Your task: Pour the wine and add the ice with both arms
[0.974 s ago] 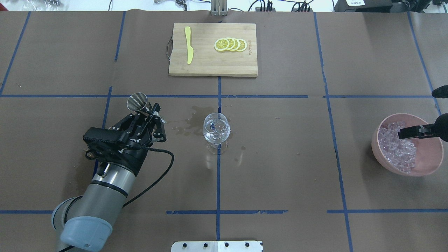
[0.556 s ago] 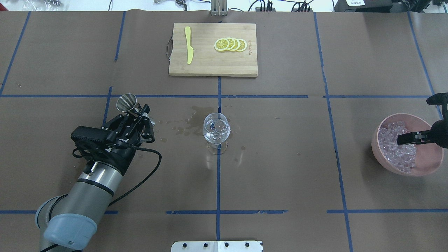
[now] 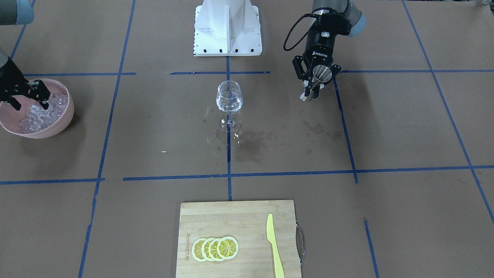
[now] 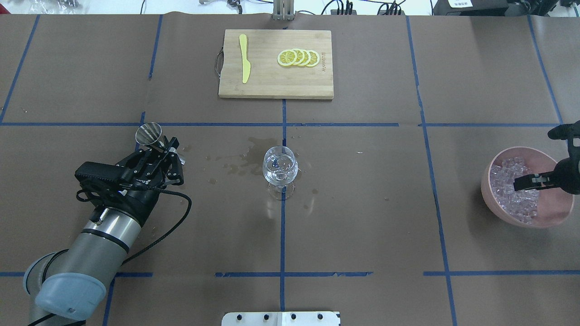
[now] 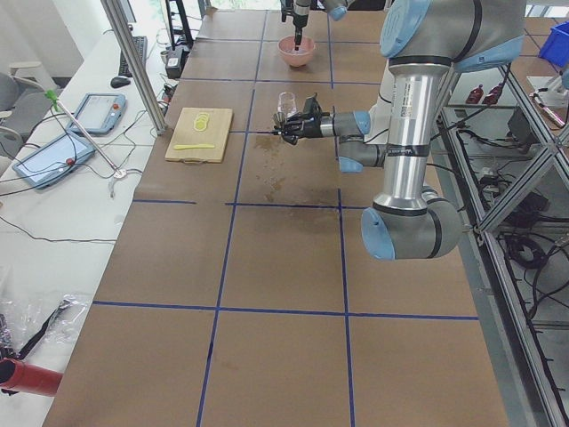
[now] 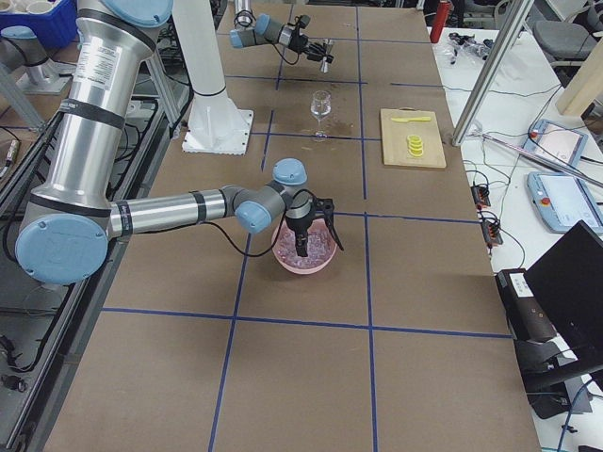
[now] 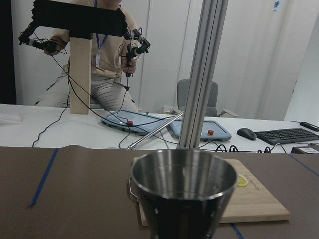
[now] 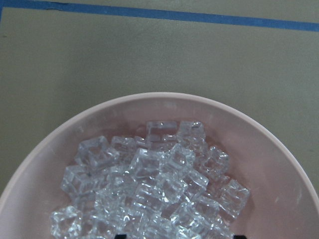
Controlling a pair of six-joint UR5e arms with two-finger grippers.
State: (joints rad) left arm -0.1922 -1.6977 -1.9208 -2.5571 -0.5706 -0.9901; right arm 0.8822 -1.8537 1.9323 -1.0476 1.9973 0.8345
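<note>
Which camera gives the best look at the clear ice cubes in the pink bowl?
The right wrist-mounted view: the clear ice cubes sit close up in the round pink bowl, each cube distinct. Overhead and front-facing views show a small heap partly behind the right gripper; the side views show only a tiny bowl.

Robotics lab: tape-gridded table (image 4: 362, 203), aluminium frame post (image 7: 203, 74), teach pendant (image 5: 93, 113), keyboard (image 7: 294, 135).
</note>
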